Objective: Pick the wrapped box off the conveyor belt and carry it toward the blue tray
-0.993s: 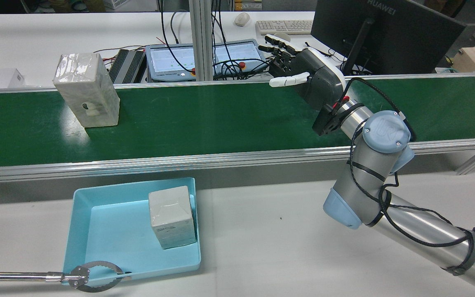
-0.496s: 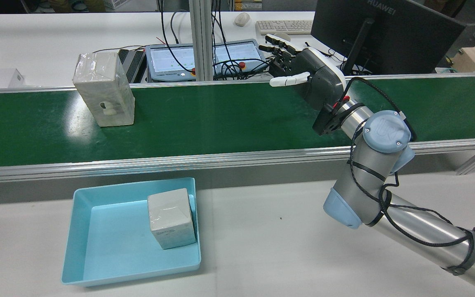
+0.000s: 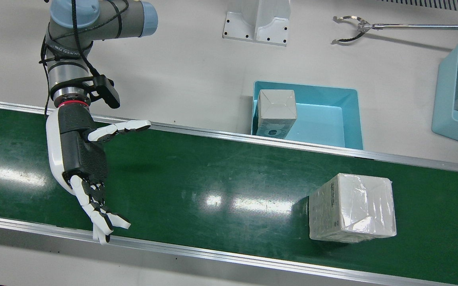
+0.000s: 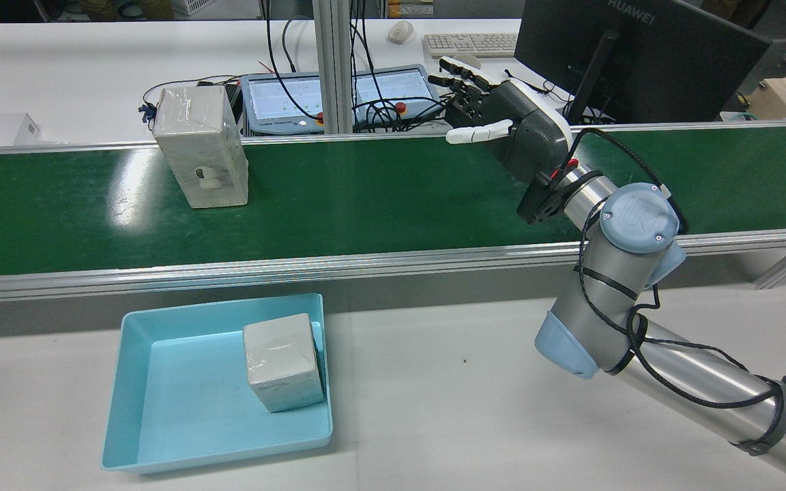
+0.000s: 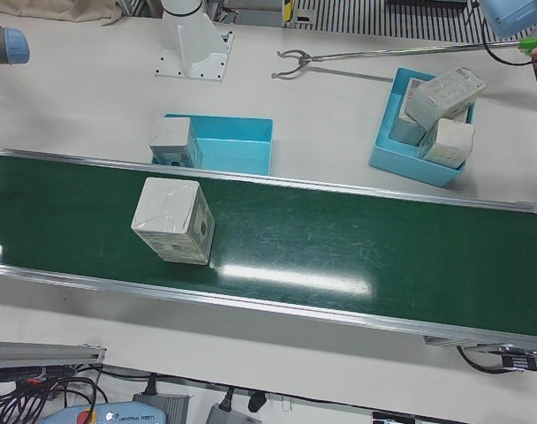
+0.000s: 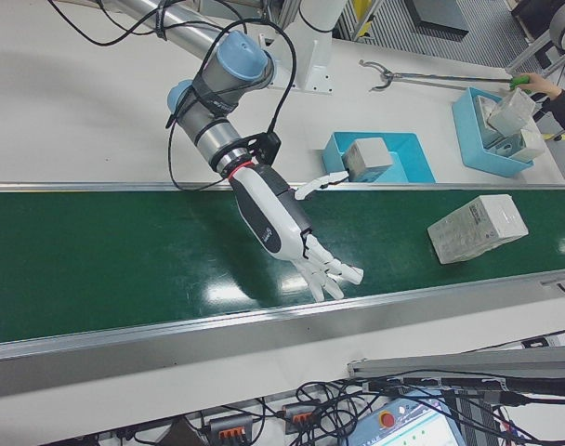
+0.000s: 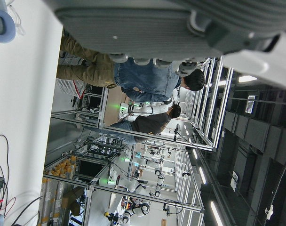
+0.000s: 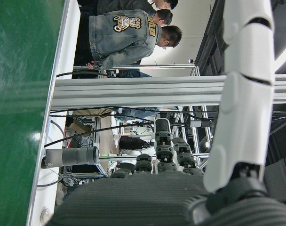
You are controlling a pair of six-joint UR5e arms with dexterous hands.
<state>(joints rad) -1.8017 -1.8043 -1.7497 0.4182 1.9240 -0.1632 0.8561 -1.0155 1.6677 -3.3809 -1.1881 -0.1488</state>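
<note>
1. Conveyor belt (image 4: 379, 198): the green belt runs the full width of the station. The right hand (image 3: 80, 159) hangs above it; the pick is not yet done and the whole task is left.
2. Right hand: fingers spread wide apart, thumb out to one side, holding nothing. It reaches across the belt, fingertips toward the far rail in the rear view.
3. Blue tray (image 4: 135, 382): on the white table on the robot's side of the belt, well off from the hand, on its thumb side. One wrapped box (image 4: 282, 372) already sits in it against one wall.
4. Wrapped box on the belt (image 4: 200, 146): stands upright, long axis vertical, well apart from the hand on its thumb side, nearer the far rail. The face with a small cut-out turns toward the robot. No contact with the hand.
5. Left hand: its own camera shows a broad band of casing and the room beyond; it is open, holding nothing.
</note>
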